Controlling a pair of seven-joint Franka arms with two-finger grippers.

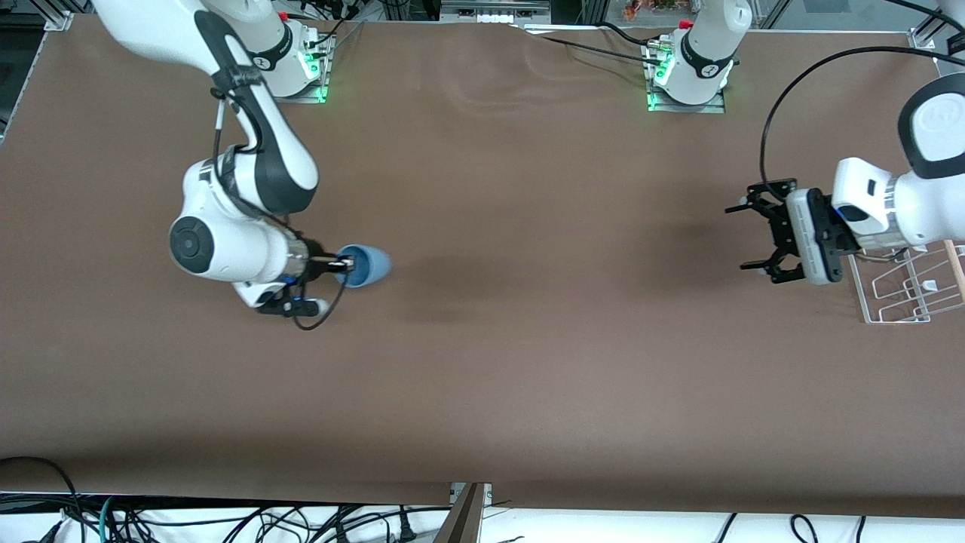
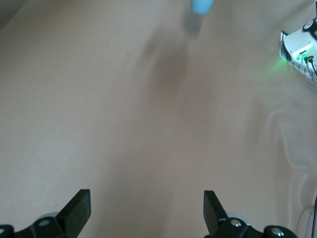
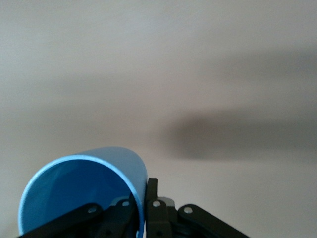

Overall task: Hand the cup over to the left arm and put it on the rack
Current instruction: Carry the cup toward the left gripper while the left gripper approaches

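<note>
Two arms are seen above the brown desk [image 1: 528,317], one at each end. The right pincer [image 1: 348,263] is held over the desk toward the right arm's end and is clenched on the rim of the cup [image 1: 366,266]. The cup is carried on its side, its mouth turned toward the wrist at about nine o'clock in the front view and its closed base pointing toward three o'clock, toward the left arm's end. In the right wrist view the cup [image 3: 81,191] is shown with one black finger [image 3: 151,198] pressed against the outside of its wall and a second one reaching inside the open mouth, so the wall is pinched between them. A dark shadow is cast on the desk beside the cup.

The left pincer [image 1: 763,240] is held over the desk toward the left arm's end, just beside the rack [image 1: 897,290], with its fingers spread wide and nothing between them; they point toward nine o'clock in the front view. In the left wrist view both black fingertips [image 2: 79,206] are seen well apart over bare desk, and a small piece of the cup [image 2: 202,6] is caught at the frame edge.

The rack is standing on the desk at the left arm's end, partly covered by the left wrist, with a wooden rod [image 1: 954,268] along one side.
</note>
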